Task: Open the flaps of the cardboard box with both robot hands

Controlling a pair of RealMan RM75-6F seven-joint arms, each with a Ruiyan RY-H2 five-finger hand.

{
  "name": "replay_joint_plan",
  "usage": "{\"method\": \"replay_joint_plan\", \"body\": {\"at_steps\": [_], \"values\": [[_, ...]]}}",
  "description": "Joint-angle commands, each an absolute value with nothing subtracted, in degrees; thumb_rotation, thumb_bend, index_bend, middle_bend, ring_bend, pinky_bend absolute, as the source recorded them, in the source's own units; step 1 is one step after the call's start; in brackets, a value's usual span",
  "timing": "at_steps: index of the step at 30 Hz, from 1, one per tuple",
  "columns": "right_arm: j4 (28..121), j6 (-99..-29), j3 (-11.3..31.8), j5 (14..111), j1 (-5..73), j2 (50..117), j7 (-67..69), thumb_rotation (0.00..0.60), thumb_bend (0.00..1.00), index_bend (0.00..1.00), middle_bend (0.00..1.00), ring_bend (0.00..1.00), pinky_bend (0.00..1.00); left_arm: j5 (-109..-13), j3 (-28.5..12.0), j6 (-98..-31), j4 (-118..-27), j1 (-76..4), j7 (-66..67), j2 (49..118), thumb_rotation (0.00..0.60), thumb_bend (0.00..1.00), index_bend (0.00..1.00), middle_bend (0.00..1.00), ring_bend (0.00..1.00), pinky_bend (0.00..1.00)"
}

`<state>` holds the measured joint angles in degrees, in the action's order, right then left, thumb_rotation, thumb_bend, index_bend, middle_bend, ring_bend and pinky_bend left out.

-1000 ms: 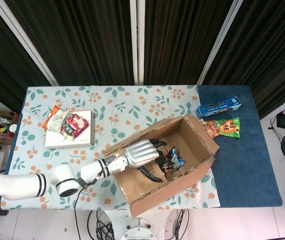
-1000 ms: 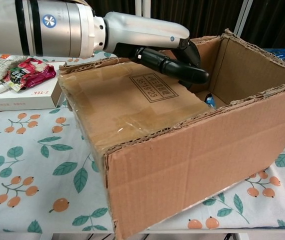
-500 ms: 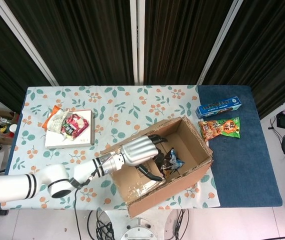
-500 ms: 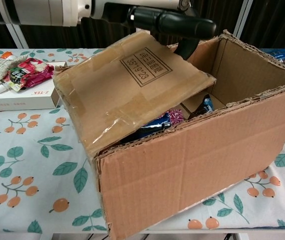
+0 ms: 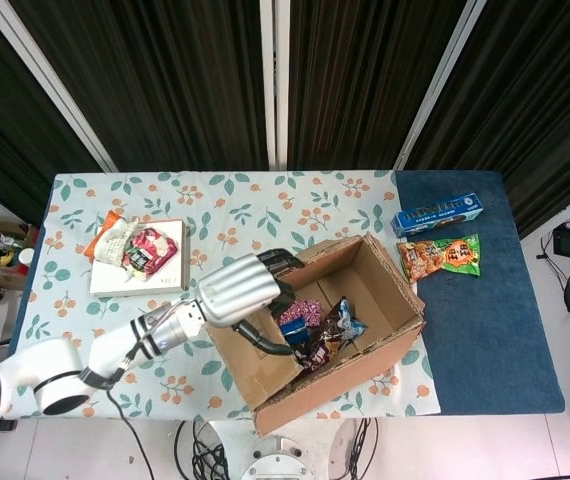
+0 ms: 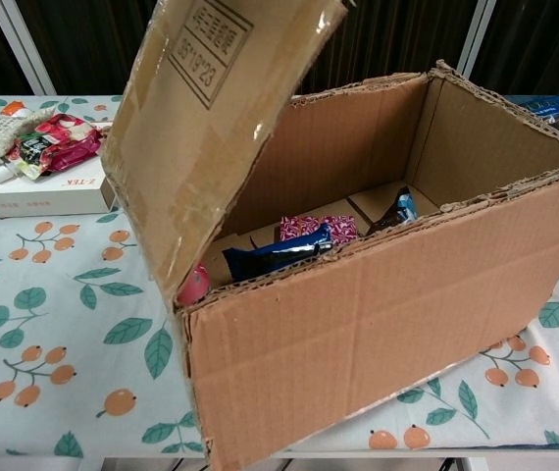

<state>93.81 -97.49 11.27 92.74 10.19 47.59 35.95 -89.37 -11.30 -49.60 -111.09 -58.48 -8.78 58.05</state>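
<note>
Fingers of my left hand [image 5: 240, 291] curl over the raised flap [image 6: 206, 118], gripping its edge at the cardboard box's [image 5: 365, 330] nine o'clock side, mid-worktop [image 5: 215, 215]

One cardboard box [image 5: 360, 330] is seen on the table, with one flap [image 6: 211, 118] raised. Perhaps four snack packets [image 5: 317, 325] are counted inside it, though they overlap. Outside lie one blue carton [image 5: 437, 213], one orange packet [image 5: 443, 254] and one white box [image 5: 135, 272] bearing two pouches [image 5: 135, 245].
</note>
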Motion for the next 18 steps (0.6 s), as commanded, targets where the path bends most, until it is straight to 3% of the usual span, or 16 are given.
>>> {"method": "replay_joint_plan", "body": {"at_steps": [1,18], "values": [[94.1,-97.7,11.2,93.0,10.0,47.4,35.3,0.600,0.51,0.00,0.00,0.00,0.00,-92.1,-9.3,-53.0,-113.0,-55.0,-8.7,55.1,0.000,0.00,0.66,0.62,0.17,0.16],[96.0,-97.4,11.6,93.2,10.2,46.2,33.9,0.600,0.52,0.00,0.00,0.00,0.00,-99.6,-2.0,-63.0,-117.5,-42.4,-15.4,43.8,0.000,0.00,0.68,0.68,0.19,0.16]]}}
